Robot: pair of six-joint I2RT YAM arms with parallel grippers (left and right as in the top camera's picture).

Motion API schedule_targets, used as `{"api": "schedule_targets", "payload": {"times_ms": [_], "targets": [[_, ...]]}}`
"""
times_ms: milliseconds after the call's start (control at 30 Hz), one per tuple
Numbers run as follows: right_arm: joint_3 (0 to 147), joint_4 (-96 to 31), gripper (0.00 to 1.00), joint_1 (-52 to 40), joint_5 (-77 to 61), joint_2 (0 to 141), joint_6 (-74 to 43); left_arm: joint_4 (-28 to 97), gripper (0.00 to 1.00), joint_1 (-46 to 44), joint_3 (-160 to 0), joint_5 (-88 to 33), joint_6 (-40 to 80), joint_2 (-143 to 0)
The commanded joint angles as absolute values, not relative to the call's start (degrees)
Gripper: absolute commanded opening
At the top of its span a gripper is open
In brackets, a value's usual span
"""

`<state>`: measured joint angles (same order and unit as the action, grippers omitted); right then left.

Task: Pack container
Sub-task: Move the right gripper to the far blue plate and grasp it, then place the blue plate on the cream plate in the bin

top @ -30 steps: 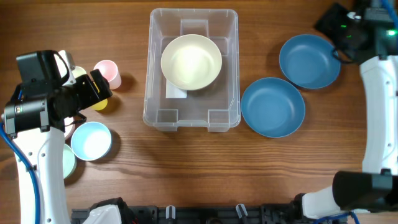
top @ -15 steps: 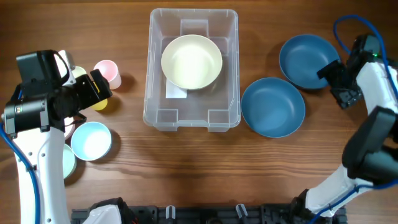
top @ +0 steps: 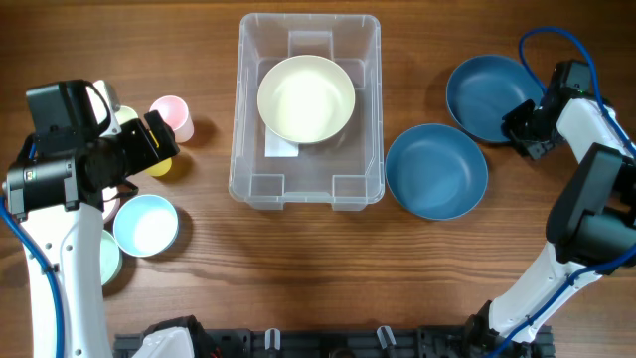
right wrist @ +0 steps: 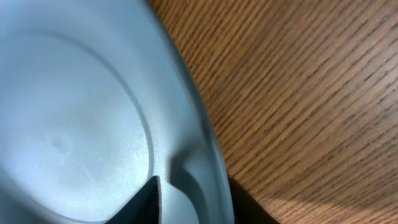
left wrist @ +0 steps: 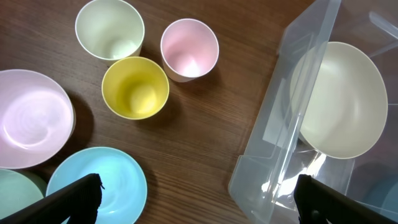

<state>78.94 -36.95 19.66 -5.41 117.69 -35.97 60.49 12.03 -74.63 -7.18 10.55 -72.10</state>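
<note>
Wooden table (top: 298, 268) bearing container (top: 308, 187), sitting well left of right gripper (top: 521, 125); jaws straddling blue bowl (top: 485, 94) rim, grip unclear.

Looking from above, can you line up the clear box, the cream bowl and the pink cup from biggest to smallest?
1. clear container
2. cream bowl, sitting inside it
3. pink cup
</note>
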Motion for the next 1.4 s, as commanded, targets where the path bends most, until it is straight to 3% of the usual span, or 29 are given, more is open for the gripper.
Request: {"api": "schedule_targets", "payload": {"times_ms": [0, 133, 300, 500, 767, 1033, 1367], "targets": [[78.3, -36.6, 0.19, 19.4, -6.1, 119.0, -36.2, 60.6, 1.0, 12.3, -75.6, -7.0, 9.4, -71.8], [78.4, -36.5, 0.04, 19.4, -7.6, 119.0, -36.2, 60.6, 1.0, 12.3, -75.6, -7.1, 9.4, -71.8], [79.2, -35.3, 0.04, 19.4, -11.9, 116.3, -36.2, 60.6, 1.0, 12.3, -75.6, -7.0, 9.4, -71.8], [81.8, -35.3, 0.04, 17.6, -12.8, 101.1, -32.7, 60.6, 1.0, 12.3, -75.6, -7.0, 9.4, -71.8], [89.2, -39.8, 0.04, 0.8, -9.0, 87.1, -18.4, 60.6, 1.0, 12.3, -75.6, -7.0, 9.4, -71.8], [91.6, -34.7, 0.04, -20.1, 3.2, 93.3, -13.6, 60.6, 1.0, 12.3, -75.6, -7.1, 9.5, -71.8], [91.6, -25.9, 0.04, -23.6, 3.8, 110.7, -21.6, 60.7, 1.0, 12.3, -75.6, -7.3, 9.6, -71.8]]}}
